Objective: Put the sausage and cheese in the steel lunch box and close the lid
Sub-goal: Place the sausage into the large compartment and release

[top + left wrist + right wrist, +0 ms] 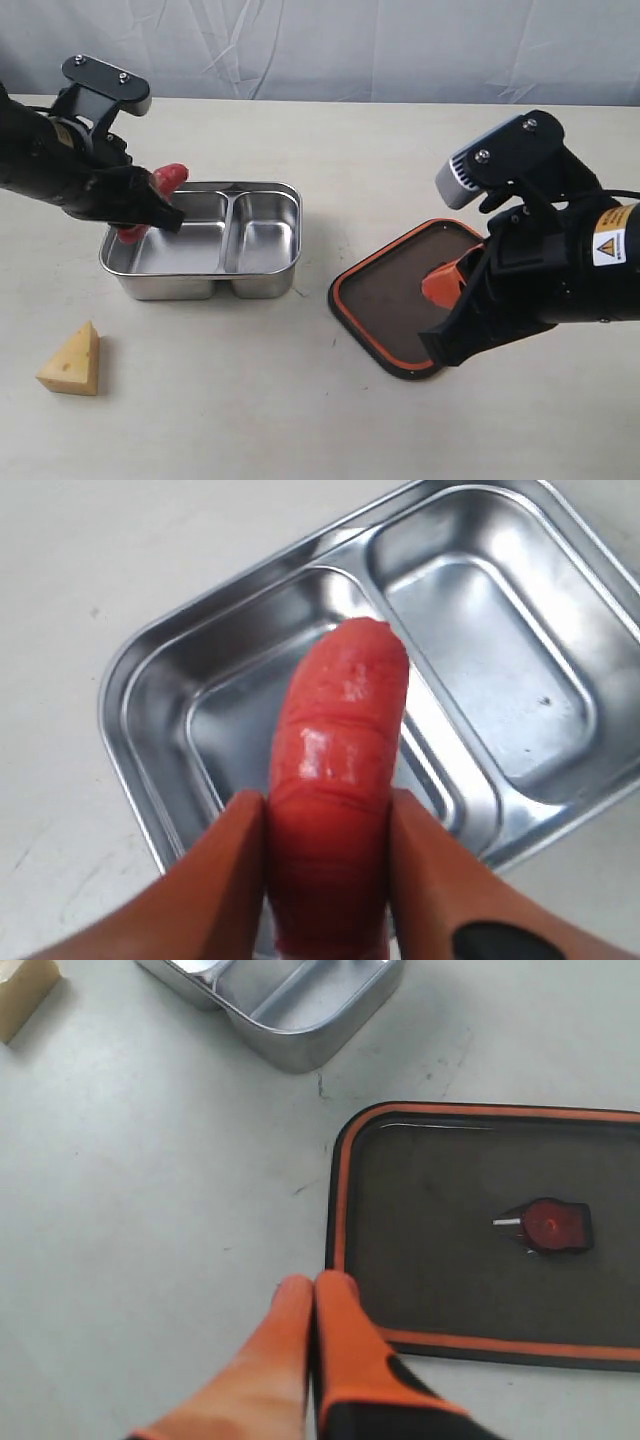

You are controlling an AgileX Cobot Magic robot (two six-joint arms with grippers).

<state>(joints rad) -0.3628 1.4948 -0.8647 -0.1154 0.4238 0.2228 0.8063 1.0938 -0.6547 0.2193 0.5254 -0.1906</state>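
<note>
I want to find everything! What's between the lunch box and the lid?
Nothing. In the exterior view, only bare table separates the steel lunch box from the lid.

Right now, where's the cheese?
In the exterior view the cheese lies on the table at lower left, apart from the steel lunch box, off its near left corner.

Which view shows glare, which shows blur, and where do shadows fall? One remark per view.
Exterior view: even light, faint shadow beside the cheese. Left wrist view: bright glare on the steel lunch box and glossy sausage; left gripper edges soft. Right wrist view: lid sharp, right gripper slightly blurred.
</note>
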